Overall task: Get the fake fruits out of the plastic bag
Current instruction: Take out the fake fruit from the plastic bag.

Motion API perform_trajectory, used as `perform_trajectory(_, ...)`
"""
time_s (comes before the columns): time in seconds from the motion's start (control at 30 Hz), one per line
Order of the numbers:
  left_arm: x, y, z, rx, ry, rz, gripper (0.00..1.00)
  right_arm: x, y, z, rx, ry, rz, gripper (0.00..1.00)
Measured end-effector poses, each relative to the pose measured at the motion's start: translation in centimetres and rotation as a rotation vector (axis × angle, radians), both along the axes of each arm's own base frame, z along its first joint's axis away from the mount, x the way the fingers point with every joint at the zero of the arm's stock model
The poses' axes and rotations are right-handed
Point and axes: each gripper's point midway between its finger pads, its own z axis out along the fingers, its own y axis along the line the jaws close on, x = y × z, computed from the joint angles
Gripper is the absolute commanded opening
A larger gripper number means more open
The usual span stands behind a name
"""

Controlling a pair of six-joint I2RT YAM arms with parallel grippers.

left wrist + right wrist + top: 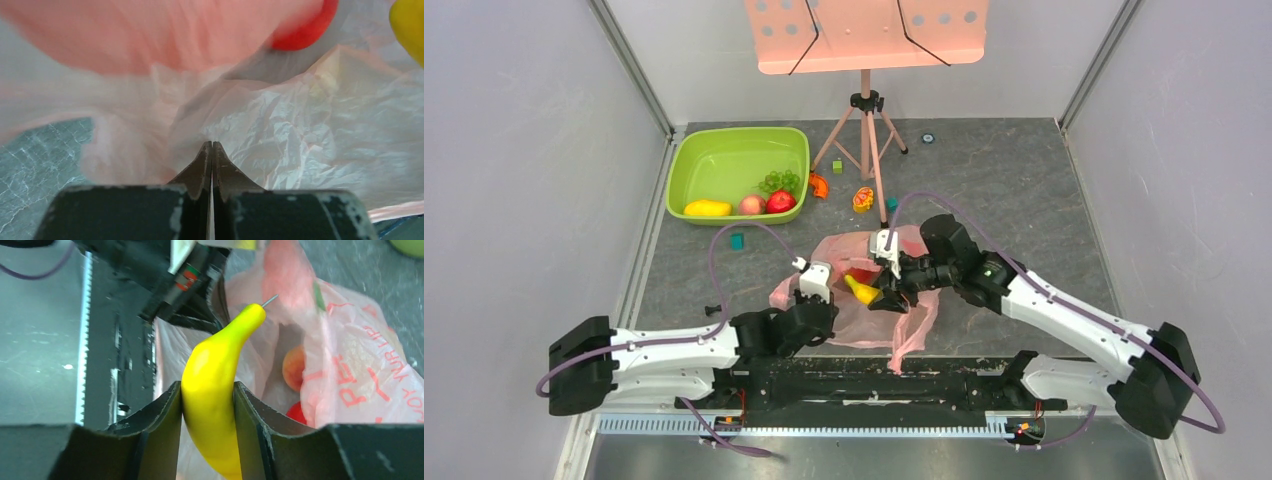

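Right wrist view showed the right gripper point(207, 389) clamped around the thick middle of a yellow banana point(216, 352), a light, rigid, glossy toy that would likely slip if gripped nearer its tip. The left gripper point(210, 147) was shut on nothing against the plastic bag point(864, 318), thin and limp, by the middle of the bench's near edge; a peach point(293, 368) and a red fruit point(298, 413) lay inside.

Grey marbled table point(1024, 180) under green basin point(734, 160), pink plastic bag point(864, 322), tripod stand point(865, 102), teal cube point(737, 240)
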Motion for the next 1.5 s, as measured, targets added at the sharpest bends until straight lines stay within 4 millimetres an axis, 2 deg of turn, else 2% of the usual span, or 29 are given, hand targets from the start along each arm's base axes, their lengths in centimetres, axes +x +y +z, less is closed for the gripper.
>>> perform_trajectory(0.13, 0.0, 0.2, 1.2, -0.034, -0.014, 0.002, 0.11, -1.2, 0.6, 2.7, 0.103, -0.003, 0.045, 0.24)
perform_trajectory(0.37, -0.3, 0.2, 4.5, -0.140, -0.044, -0.010, 0.39, -1.9, 1.5, 5.9, 0.237, -0.001, 0.068, 0.25)
perform_trajectory(0.4, -0.4, 0.0, 5.4, -0.166, -0.048, -0.018, 0.45, -1.8, 1.5, 6.2, 0.251, -0.004, 0.059, 0.24)
perform_trajectory(0.5, -0.7, -0.5, 8.5, -0.263, -0.068, -0.043, 0.55, -1.3, 1.6, 7.0, 0.283, -0.014, 0.024, 0.24)
perform_trajectory(0.67, -1.2, -0.9, 14.1, -0.421, -0.108, -0.082, 0.60, -0.2, 1.8, 7.8, 0.308, -0.038, -0.037, 0.23)
perform_trajectory(0.8, -1.7, -1.0, 16.7, -0.496, -0.126, -0.107, 0.64, 0.3, 1.9, 7.8, 0.315, -0.046, -0.063, 0.23)
perform_trajectory(1.07, -1.9, -1.6, 17.4, -0.524, -0.125, -0.125, 0.73, 0.2, 2.1, 8.0, 0.332, -0.044, -0.061, 0.23)
perform_trajectory(1.2, -1.9, -2.5, 17.6, -0.546, -0.110, -0.137, 0.76, -0.1, 2.3, 8.2, 0.337, -0.047, -0.053, 0.23)
perform_trajectory(1.33, -2.0, -3.2, 18.1, -0.575, -0.103, -0.145, 0.77, 0.0, 2.4, 8.0, 0.333, -0.049, -0.059, 0.23)
perform_trajectory(1.5, -2.1, -3.4, 19.2, -0.624, -0.110, -0.144, 0.73, -0.3, 2.8, 7.9, 0.329, -0.052, -0.053, 0.23)
